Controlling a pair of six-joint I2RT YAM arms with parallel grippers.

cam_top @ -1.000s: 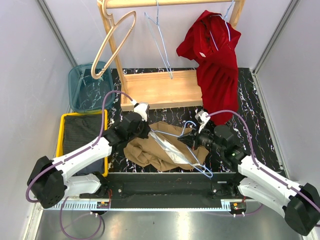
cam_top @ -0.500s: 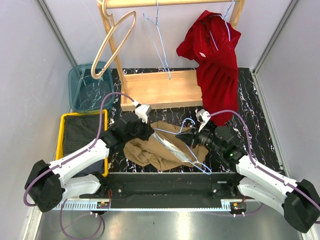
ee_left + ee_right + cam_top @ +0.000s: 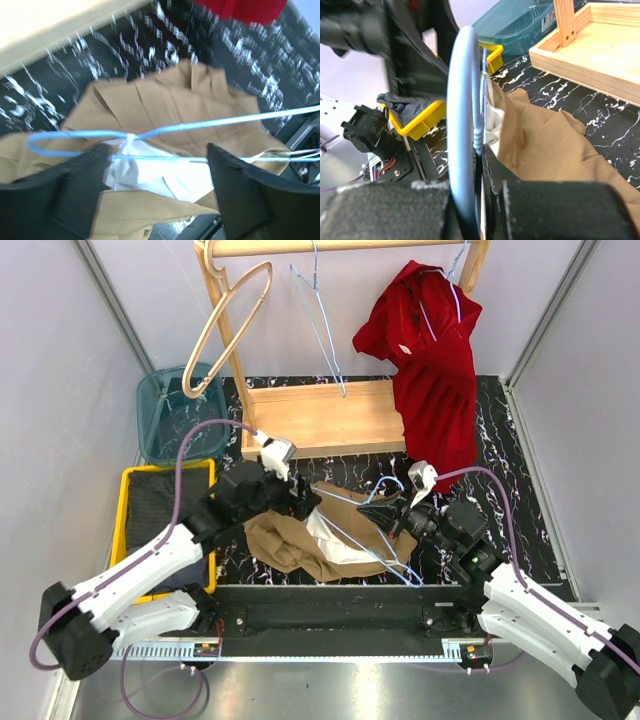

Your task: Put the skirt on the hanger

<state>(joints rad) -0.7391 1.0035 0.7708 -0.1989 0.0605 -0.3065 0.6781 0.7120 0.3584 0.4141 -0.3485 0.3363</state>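
Top view: the tan skirt (image 3: 285, 540) lies near-centre on the desk (image 3: 500, 460), and the right claw (image 3: 393, 520) grips the blue hanger (image 3: 362, 544) lying across it. Left wrist view: the left claw (image 3: 157, 187) gapes open over the waistband, holding nothing. Right wrist view: the wire is pinched tight. The step looks like threading; next, the left claw needs to pinch the waistband.

This is a robotics lab cell. 2 arms, the left arm (image 3: 150, 560) and the right arm (image 3: 540, 605), are bolted to a metal rail (image 3: 330, 652) with a marked scale strip at the near edge of a black marbled tabletop (image 3: 510, 440). Plain pale wall panels (image 3: 60, 360) on aluminium posts (image 3: 112, 300) box the space in. Purple cables (image 3: 210, 424) loop loose along the arms, and bare wiring (image 3: 387, 165) shows below the edge. The clothing reads as staged props: a small wooden rack (image 3: 320, 420), a red garment (image 3: 430, 350), a tan skirt (image 3: 280, 545), a blue wire hanger (image 3: 462, 100), a teal basket (image 3: 165, 420), a yellow bin (image 3: 125, 480).
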